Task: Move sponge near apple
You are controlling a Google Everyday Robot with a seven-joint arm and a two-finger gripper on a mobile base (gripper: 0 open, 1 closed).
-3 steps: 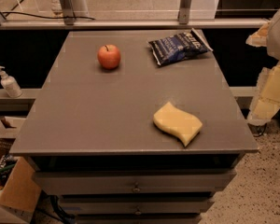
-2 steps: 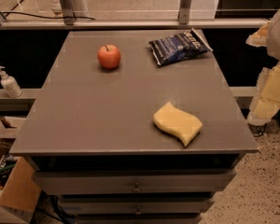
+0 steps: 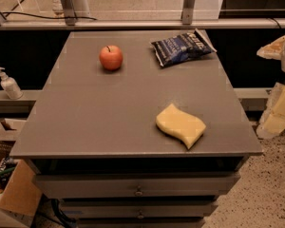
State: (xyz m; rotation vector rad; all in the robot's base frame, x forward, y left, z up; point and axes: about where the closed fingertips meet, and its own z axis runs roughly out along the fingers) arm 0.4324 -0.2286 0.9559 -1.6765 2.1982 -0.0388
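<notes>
The sponge (image 3: 180, 126) lies flat on the desk (image 3: 99, 113) at 5 o'clock, well apart from the apple (image 3: 111, 57) at 11 o'clock. The tool (image 3: 275, 113) hangs beside the desk at 3 o'clock; it is open.

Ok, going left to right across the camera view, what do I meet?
Pump bottle → apple → sponge → gripper, off the table's right edge. The chip bag overlaps the sponge's span, so left out.
</notes>
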